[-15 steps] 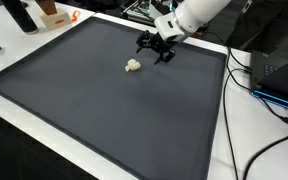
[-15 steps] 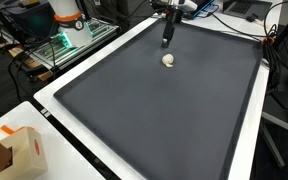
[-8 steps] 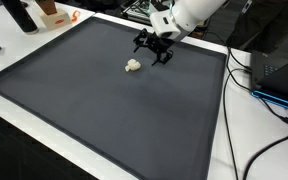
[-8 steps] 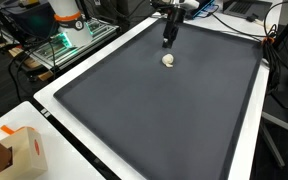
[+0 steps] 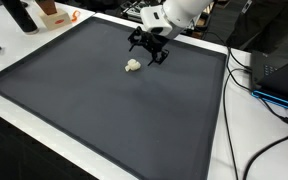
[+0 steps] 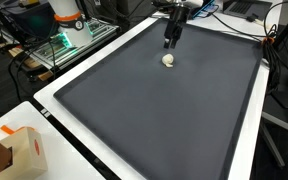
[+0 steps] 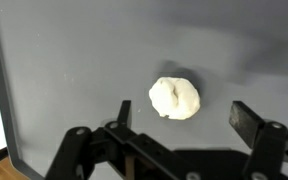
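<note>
The hand (image 5: 147,48) hangs with its jaws wide apart, holding nothing, just above and beside a small white lump (image 5: 133,66) lying near one edge of the dark mat (image 5: 104,110) covering the desk (image 6: 46,100).

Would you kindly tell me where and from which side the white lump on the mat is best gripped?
Grip the white lump across its middle, coming straight down from above. It is small, roundish and lies alone on the dark mat, with no handle or edge to favour, so the open gripper can probably straddle it and close low.
</note>
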Controlling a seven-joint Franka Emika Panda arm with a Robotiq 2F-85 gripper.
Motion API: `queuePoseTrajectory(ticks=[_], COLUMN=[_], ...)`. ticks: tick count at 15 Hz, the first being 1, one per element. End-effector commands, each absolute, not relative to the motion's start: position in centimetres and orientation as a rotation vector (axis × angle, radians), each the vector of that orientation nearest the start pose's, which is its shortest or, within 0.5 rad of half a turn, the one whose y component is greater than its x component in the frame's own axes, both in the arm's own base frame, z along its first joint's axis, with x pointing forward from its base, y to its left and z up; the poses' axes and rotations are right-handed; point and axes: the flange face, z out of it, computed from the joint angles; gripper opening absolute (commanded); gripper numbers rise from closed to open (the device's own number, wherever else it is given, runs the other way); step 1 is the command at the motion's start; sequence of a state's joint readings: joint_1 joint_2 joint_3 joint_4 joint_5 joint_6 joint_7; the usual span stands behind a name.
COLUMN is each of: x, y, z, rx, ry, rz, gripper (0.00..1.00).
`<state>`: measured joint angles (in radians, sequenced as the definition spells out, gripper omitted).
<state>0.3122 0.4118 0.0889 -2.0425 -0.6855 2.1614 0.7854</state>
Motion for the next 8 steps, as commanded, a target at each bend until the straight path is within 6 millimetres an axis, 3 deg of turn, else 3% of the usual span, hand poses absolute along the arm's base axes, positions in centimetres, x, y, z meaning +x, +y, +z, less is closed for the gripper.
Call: queuePoseTrajectory(ticks=[1,8], x=[54.1,55.6], y=[18.8,16.3], z=[23.2,26.1], rx=[2.668,2.851], ry=[0.058,-0.061], rz=[0.024,-0.034], gripper=[1.00,1.00])
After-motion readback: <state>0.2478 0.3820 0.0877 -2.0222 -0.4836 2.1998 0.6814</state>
